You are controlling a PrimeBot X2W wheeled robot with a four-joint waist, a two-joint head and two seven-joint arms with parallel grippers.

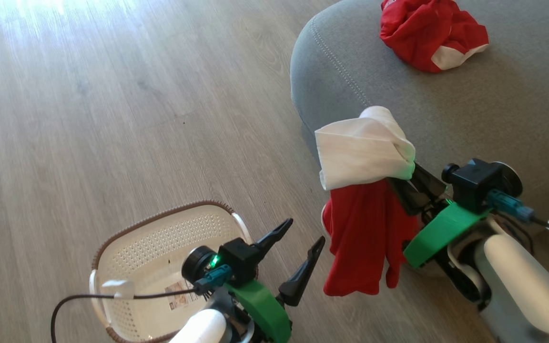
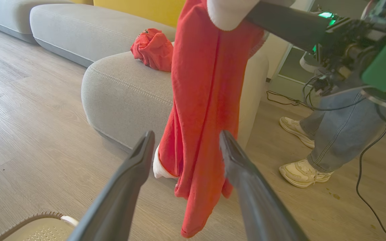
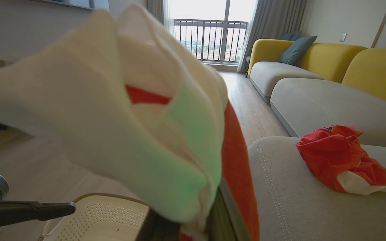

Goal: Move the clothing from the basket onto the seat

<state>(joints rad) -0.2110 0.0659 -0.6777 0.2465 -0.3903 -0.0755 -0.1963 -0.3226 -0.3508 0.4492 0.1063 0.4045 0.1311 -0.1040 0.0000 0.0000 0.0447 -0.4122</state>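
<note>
Gripping a red-and-white garment [image 1: 365, 228] in the right gripper [image 1: 401, 180], pinched tight on the bunched white top; red part hanging free above the floor [image 1: 112, 119], just beside the rounded corner of the grey seat [image 1: 493, 105]. Holding nothing in the left gripper [image 1: 305, 231], spread wide over the right edge of the basket [image 1: 127, 228]. Lying crumpled on the seat, well in from that corner: a second red garment [image 1: 427, 33]
</note>
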